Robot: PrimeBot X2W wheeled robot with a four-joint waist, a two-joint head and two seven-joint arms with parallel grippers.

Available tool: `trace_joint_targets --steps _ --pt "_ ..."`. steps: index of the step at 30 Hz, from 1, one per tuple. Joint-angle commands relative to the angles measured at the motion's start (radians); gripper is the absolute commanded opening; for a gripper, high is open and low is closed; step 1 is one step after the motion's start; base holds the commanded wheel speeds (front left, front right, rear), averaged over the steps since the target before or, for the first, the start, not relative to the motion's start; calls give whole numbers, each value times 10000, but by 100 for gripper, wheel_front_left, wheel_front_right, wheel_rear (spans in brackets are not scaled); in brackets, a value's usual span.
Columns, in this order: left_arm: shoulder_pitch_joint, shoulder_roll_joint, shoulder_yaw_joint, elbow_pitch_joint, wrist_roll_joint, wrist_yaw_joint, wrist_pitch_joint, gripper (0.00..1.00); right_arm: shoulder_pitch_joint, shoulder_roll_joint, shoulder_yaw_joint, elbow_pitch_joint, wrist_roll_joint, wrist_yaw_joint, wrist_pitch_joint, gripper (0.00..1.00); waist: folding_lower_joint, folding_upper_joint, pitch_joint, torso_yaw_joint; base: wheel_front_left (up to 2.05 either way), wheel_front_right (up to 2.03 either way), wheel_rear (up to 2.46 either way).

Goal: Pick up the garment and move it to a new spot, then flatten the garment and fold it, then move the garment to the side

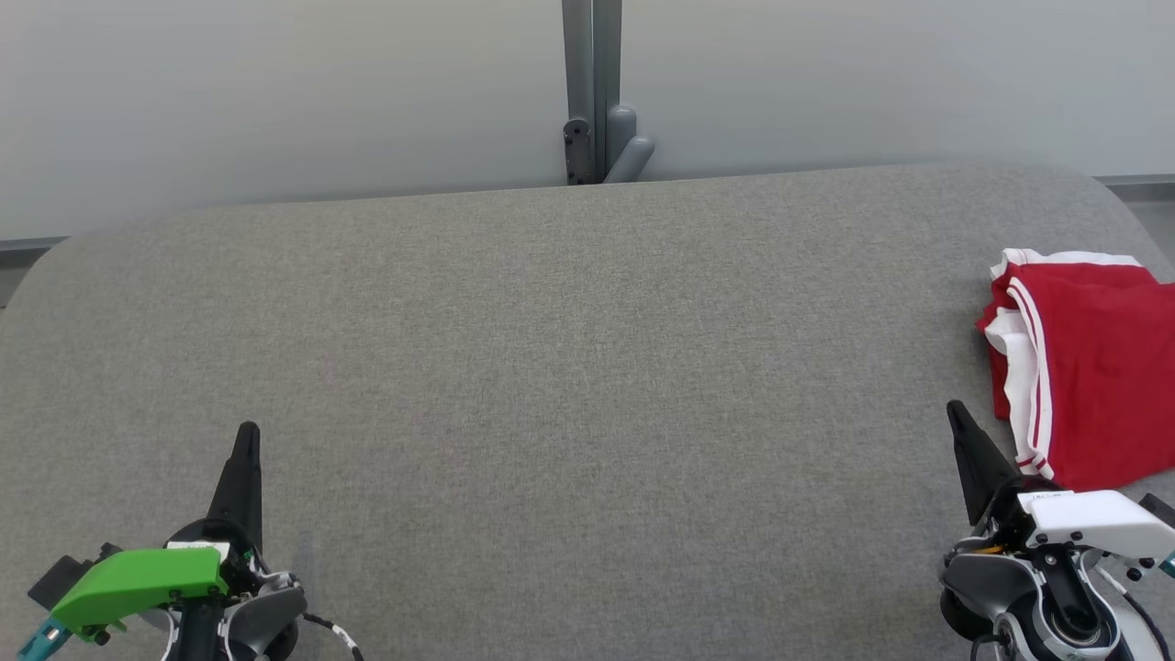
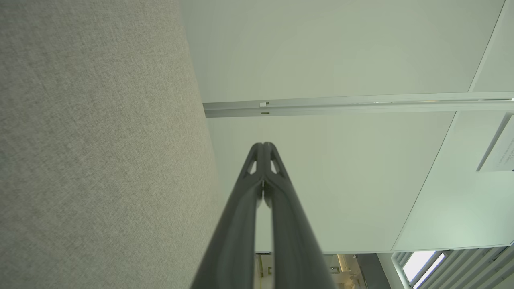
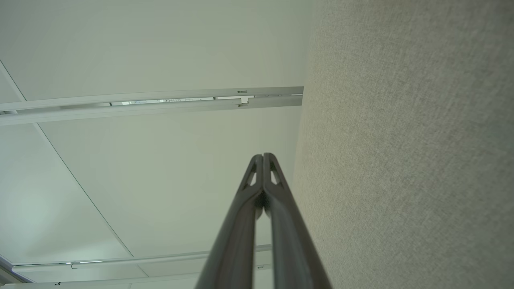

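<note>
Both grippers clenched, nothing held: left gripper (image 1: pixel 246 439) sits well left of the garment (image 1: pixel 1092 367), right gripper (image 1: pixel 959 418) just beside its near-left corner, not touching. Fingers (image 2: pixel 263 168) pressed tip to tip in both wrist views, pointing along the table (image 1: pixel 551 367) toward the wall. Garment, red with white trim, lies folded compact at the table's right edge, partly cut off by the frame. Looks like a parked pose, either job done or not started; can't tell which. No containers anywhere on the table.
</note>
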State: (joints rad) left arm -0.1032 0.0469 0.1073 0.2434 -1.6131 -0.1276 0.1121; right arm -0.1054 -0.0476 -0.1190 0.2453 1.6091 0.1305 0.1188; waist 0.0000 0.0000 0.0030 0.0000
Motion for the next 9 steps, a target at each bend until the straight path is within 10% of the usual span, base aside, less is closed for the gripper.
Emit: trace_joint_targets --steps 1,9 --pt "-93 63 44 -11 -13 -70 -10 0 -35 -49 -21 -54 66 4 24 0 0 0 0 0 0 0 0" --pt "-93 63 44 -12 -11 -70 -10 0 -35 -49 -21 -54 66 4 24 0 0 0 0 0 0 0 0"
